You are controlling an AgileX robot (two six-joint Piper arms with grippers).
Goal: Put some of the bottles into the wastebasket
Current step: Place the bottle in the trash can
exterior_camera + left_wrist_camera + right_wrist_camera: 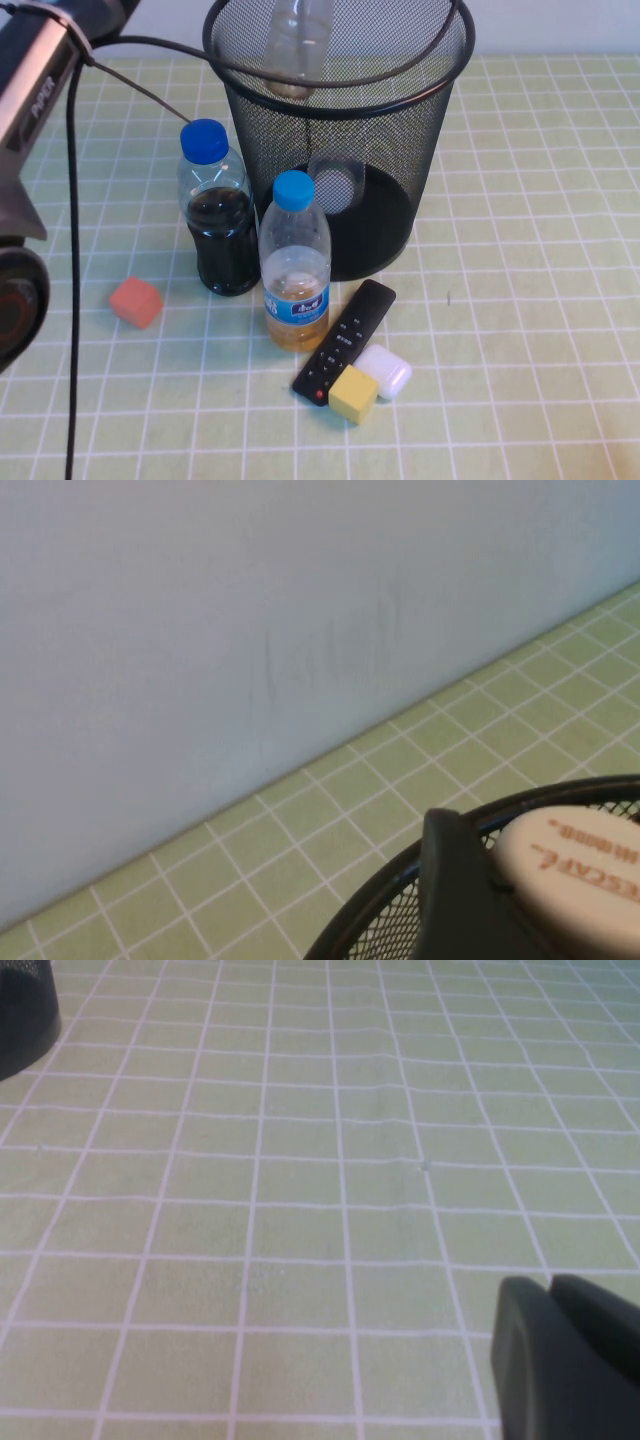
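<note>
High view: black wire-mesh wastebasket [400, 150], clear bottle [297, 45] over its rim (white cap [580, 880] clamped in left gripper [500, 900]); right gripper [560, 1360] clenched, low over the tablecloth.

Not much you can actually read here; the white cap [575, 890] at the lower right of the left wrist view has red print, something like "ESCAP"; the amber bottle's blue label [310, 305] mid-frame has white characters, too small to read.
</note>
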